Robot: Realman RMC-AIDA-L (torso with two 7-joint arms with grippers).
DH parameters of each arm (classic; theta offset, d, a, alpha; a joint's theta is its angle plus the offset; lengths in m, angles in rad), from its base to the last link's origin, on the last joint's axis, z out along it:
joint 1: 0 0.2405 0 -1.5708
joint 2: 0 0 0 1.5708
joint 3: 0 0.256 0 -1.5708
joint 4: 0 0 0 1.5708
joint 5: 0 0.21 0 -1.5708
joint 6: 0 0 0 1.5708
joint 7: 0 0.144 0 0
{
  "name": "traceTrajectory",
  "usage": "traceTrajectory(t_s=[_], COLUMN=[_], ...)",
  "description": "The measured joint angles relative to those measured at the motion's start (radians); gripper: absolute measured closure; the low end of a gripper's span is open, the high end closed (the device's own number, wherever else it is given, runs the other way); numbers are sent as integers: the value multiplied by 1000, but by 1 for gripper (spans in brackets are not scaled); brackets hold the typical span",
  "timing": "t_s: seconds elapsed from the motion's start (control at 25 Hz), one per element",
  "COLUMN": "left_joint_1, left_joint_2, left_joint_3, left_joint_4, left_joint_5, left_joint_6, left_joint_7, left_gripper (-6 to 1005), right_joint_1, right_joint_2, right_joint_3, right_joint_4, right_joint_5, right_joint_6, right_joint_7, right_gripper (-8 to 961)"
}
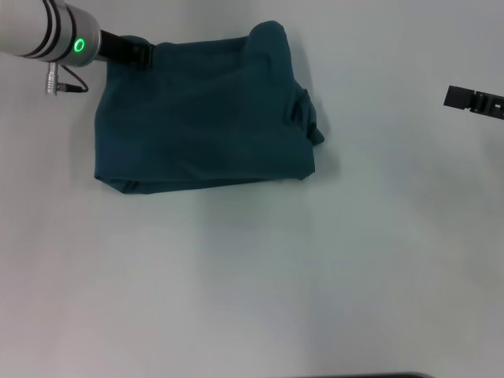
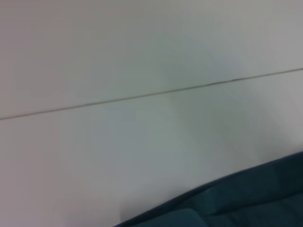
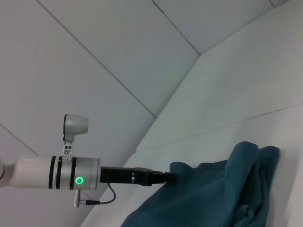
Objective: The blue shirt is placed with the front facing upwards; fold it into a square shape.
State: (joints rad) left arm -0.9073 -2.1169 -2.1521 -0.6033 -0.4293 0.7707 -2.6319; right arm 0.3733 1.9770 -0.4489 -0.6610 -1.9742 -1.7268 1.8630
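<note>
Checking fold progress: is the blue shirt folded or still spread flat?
Folded: the blue shirt lies as a rough rectangle, sleeves tucked, no lettering showing, bunched on its right edge. The left gripper is at its far-left corner.

This looks like a robot test lab, though little of the room shows: a bare white counter (image 1: 260, 276) spreads under the head camera, and the right wrist view shows plain pale wall panels (image 3: 94, 42) with thin dark seams behind it.
</note>
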Motion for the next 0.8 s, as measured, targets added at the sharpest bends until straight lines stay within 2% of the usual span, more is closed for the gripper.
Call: traceTrajectory(t_s=[0.16,0.4,0.8], left_joint_1=[1,31,44], left_joint_2=[0,-4,-1], left_joint_3=[0,-13,-14], left_joint_4=[-1,-55,-64], left_joint_5=[0,-11,-2], left_joint_6=[0,-1,-15], left_joint_7=[0,-8,-36], left_gripper=[996,1000,999], right_joint_1=[0,1,4], right_joint_2=[-1,-2,-3], right_joint_3=[0,-2,-3], right_joint_4=[0,0,1], right_joint_5=[0,0,0], right_joint_6=[0,3,4], right_joint_7=[0,0,6], right_gripper=[338,338,337])
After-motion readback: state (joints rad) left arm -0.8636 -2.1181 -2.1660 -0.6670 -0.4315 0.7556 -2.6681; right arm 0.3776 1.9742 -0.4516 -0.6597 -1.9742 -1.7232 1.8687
